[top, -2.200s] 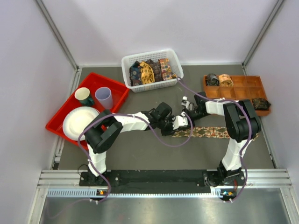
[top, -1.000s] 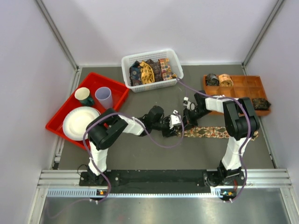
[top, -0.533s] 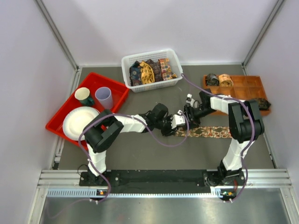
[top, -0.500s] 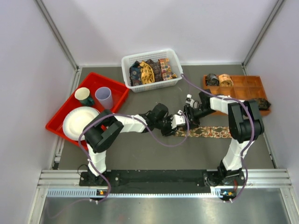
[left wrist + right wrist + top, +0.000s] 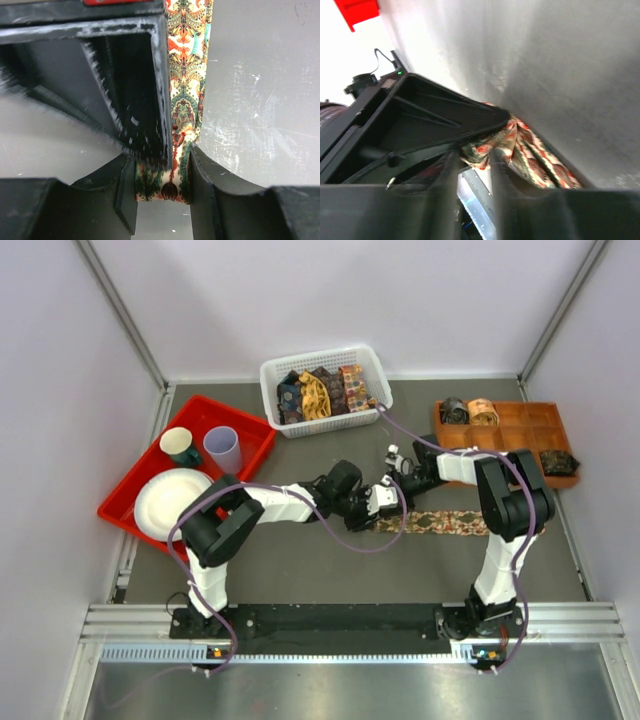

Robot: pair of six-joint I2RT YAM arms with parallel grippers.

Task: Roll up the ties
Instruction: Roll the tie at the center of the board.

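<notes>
A tan tie point(image 5: 445, 524) with orange-red motifs lies flat across the table, running right from both grippers. My left gripper point(image 5: 382, 505) is shut on its folded left end; in the left wrist view that fold point(image 5: 165, 186) is pinched between the left gripper's point(image 5: 162, 175) jaws and the strip point(image 5: 187, 75) runs away from them. My right gripper point(image 5: 392, 488) comes in from behind onto the same end. In the right wrist view its point(image 5: 475, 155) blurred fingers stand on either side of the bunched tie fabric point(image 5: 482, 147). Whether they press it is unclear.
A white basket point(image 5: 372, 368) at the back holds several loose ties. The orange compartment tray point(image 5: 520, 425) at the right holds rolled ties point(image 5: 470, 411). On the left, a red tray point(image 5: 255, 435) carries a plate point(image 5: 170, 502) and two cups point(image 5: 222, 448).
The right gripper has shifted left, closer onto the tie end held by the left gripper. The left gripper moved slightly right a second ago and has held still since.
</notes>
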